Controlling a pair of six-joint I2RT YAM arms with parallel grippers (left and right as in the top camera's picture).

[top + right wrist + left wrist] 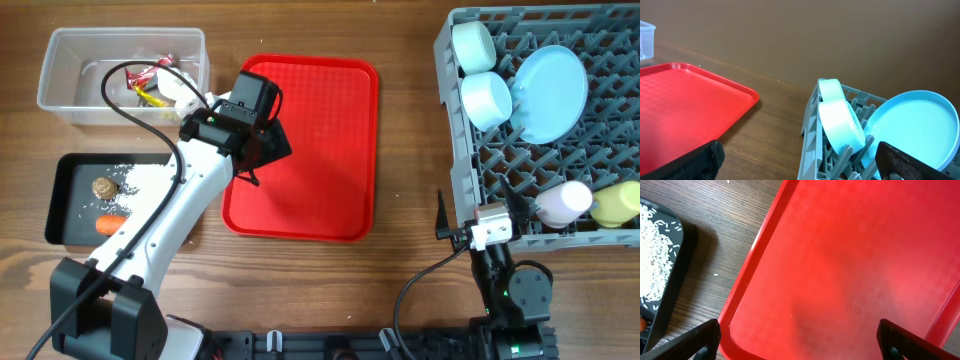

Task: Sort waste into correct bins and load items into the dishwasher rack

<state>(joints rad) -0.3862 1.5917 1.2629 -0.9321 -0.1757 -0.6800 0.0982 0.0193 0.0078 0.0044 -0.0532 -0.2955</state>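
Your left gripper (799, 339) hangs over the red tray (850, 255), fingers apart, empty; your right gripper (800, 161) gapes beside the rack (812, 145).

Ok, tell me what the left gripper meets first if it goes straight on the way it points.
The red tray: the left gripper, jaws open, points down at its bare floor, nothing between. How high it sits is unclear.

In rack (811, 150): plate (912, 127), seemingly two bowls (840, 120).

The wooden table (400, 290) carries a red tray (330, 150) beneath the left gripper (800, 347), a black tray (70, 215) and clear tub (60, 60) left of it, and a rack (448, 100) beside the right gripper (800, 167)
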